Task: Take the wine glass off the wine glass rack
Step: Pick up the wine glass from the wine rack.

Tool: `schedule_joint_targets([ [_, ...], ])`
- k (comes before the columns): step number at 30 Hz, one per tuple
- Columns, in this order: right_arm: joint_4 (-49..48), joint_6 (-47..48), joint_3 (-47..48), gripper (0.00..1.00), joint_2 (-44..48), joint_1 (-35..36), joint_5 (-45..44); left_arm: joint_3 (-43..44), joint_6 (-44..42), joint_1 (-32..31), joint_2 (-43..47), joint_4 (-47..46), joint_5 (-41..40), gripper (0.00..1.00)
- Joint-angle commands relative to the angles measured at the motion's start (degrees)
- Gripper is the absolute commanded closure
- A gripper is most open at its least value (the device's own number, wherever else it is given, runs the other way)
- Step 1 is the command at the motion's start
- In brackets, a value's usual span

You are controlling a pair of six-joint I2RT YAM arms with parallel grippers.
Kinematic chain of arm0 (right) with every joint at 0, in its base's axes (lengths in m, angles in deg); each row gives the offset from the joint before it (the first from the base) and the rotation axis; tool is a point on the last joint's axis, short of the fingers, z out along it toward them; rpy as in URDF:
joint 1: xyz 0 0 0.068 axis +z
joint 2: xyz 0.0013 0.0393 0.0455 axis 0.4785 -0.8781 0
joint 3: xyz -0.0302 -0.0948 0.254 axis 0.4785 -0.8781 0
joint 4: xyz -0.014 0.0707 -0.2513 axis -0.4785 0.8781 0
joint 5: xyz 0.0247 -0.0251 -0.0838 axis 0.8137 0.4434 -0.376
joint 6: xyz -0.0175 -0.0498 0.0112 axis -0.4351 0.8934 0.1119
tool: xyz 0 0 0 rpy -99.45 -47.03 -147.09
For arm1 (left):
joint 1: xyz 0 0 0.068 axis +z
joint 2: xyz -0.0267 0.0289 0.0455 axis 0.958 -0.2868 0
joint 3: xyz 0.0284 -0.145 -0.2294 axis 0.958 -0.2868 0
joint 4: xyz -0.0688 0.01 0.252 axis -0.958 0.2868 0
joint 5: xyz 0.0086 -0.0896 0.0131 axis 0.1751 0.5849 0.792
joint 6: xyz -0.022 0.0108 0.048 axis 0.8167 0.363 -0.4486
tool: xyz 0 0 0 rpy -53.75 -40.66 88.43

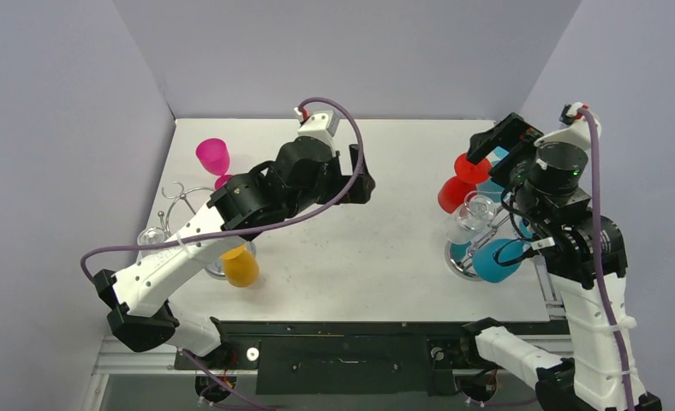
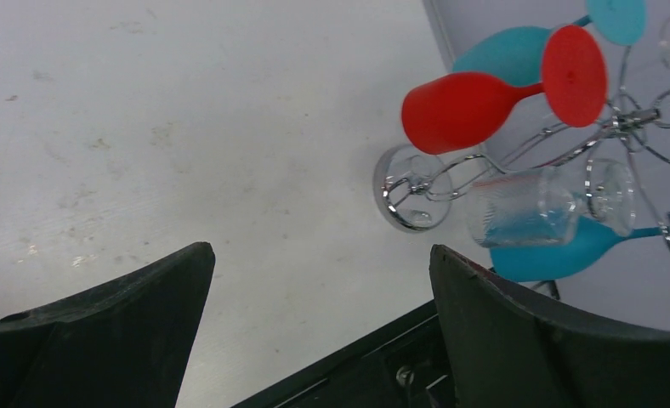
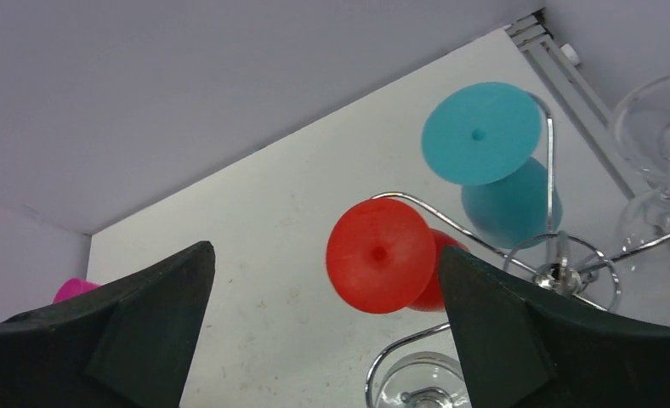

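Across a scuffed white table enclosed by plain lilac-grey walls, a chrome wire wine glass rack stands near the right edge. Its opaque red wine glass hangs by its round foot from a curved arm, among teal glasses and a ribbed clear glass. The right gripper, near the red foot, and the left gripper, over mid-table, both show jaws spread wide, empty.
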Motion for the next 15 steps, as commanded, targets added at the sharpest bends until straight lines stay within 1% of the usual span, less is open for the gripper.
schedule_joint_targets([
  [1,-0.07,-1.43,2.37,0.0,2.46,-7.74,6.53,-2.08,6.98,-3.23,1.4,-12.92,3.75,0.04],
  [4,0.03,-2.51,2.51,0.0,3.38,-11.11,8.42,-2.87,9.98,-5.32,0.0,-17.08,4.9,0.04],
  [7,0.05,-3.4,2.35,0.01,4.38,-11.61,8.08,-2.35,12.04,-6.98,-2.33,-20.97,6.76,0.02],
  [10,-0.27,-3.77,2.17,0.02,6.37,-11.65,7.04,-0.18,12.92,-8.77,-5.5,-22.65,7.39,0.0],
  [11,-0.12,-3.73,2.31,0.02,6.68,-11.65,6.63,0.17,13.14,-9.09,-6.05,-22.97,7.73,0.05],
  [15,0.54,-3.59,2.86,0.02,8.2,-11.65,5.94,1.82,14.82,-10.32,-9.04,-24.64,8.94,0.15],
])
